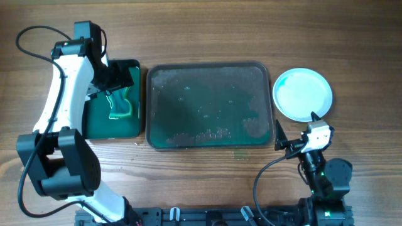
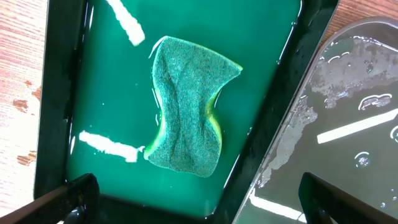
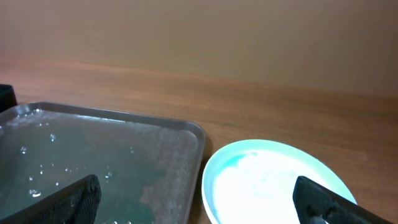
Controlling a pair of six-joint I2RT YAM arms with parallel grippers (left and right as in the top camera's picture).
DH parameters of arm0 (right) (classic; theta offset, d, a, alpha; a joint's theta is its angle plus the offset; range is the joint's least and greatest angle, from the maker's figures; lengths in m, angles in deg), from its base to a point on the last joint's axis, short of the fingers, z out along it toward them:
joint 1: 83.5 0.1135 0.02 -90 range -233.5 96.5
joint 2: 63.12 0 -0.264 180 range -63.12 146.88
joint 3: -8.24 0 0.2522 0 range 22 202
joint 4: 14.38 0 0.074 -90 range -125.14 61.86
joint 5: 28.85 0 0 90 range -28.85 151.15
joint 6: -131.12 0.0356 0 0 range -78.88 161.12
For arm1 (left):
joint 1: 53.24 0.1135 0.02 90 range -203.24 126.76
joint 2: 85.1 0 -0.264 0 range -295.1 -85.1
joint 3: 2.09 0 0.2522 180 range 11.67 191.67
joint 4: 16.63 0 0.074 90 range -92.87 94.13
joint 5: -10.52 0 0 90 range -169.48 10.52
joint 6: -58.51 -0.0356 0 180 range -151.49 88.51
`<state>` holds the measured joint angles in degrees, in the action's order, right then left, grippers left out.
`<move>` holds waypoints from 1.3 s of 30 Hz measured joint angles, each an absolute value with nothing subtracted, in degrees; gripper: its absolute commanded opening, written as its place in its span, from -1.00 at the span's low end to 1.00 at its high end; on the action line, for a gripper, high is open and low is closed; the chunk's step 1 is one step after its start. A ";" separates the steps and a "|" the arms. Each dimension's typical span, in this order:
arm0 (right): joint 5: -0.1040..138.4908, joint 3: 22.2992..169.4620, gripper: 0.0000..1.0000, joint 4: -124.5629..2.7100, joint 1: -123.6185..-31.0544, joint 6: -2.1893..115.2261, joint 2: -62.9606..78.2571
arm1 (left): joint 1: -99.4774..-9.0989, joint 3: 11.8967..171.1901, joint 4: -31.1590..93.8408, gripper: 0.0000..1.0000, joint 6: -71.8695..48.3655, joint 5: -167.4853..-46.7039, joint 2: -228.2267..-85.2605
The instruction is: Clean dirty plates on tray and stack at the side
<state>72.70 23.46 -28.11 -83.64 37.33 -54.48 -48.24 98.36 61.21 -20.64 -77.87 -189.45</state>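
A pale plate (image 1: 303, 94) with a teal smear along its left rim sits toward the desk's right edge, just beside the wet dark grey-green tray (image 1: 207, 64) at mid-desk. The right gripper (image 3: 196, 193) hangs near it, spread wide and empty. The left gripper (image 2: 196, 199), also spread, hovers over a green sponge (image 2: 186, 106) in a small green tray (image 2: 112, 81).

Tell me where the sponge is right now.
In the overhead view the sponge lies in the small green tray on the left, beside the large tray, under the open left pincer.
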 measured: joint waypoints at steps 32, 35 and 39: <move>72.46 22.45 0.99 -27.41 -83.64 37.11 -62.13 | -48.24 98.36 61.21 1.00 -20.64 -77.89 -189.45; 72.44 22.45 0.99 -27.41 -83.64 37.11 -62.13 | -48.24 98.36 61.23 1.00 -20.64 -77.83 -189.45; 72.44 22.45 0.99 -27.41 -83.64 37.11 -62.13 | -48.27 97.34 54.94 1.00 -20.68 -77.78 -188.18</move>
